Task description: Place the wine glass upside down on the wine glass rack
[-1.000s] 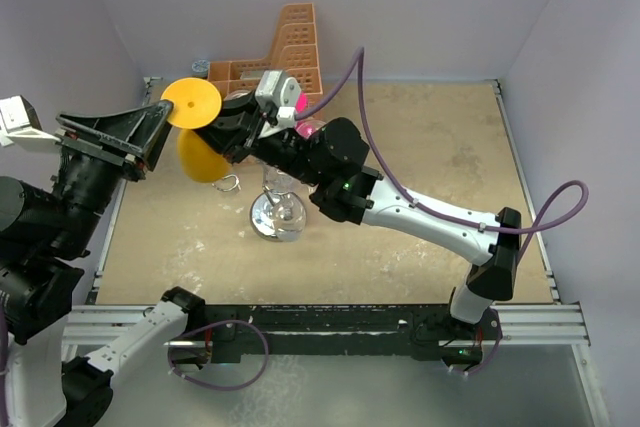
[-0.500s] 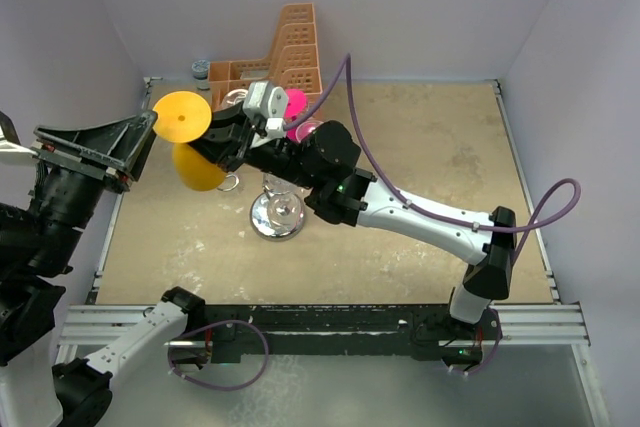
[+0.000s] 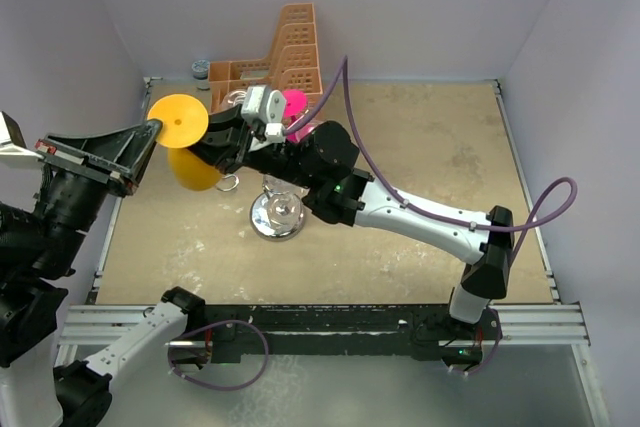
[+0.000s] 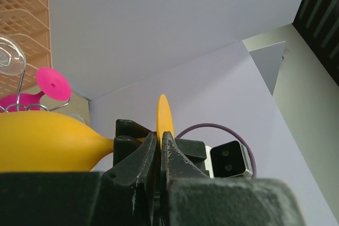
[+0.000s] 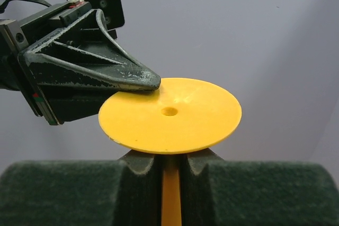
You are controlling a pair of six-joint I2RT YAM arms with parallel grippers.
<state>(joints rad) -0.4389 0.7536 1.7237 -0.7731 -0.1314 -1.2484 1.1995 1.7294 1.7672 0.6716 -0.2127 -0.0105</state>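
Left wrist view: left gripper jaws are now pinched on the foot of the yellow wine glass; a second ago they stood open. Right gripper clamps the stem. Glass is in the air, left of the wine glass rack, with both arms on it. Likely a handover; hanging not yet begun.
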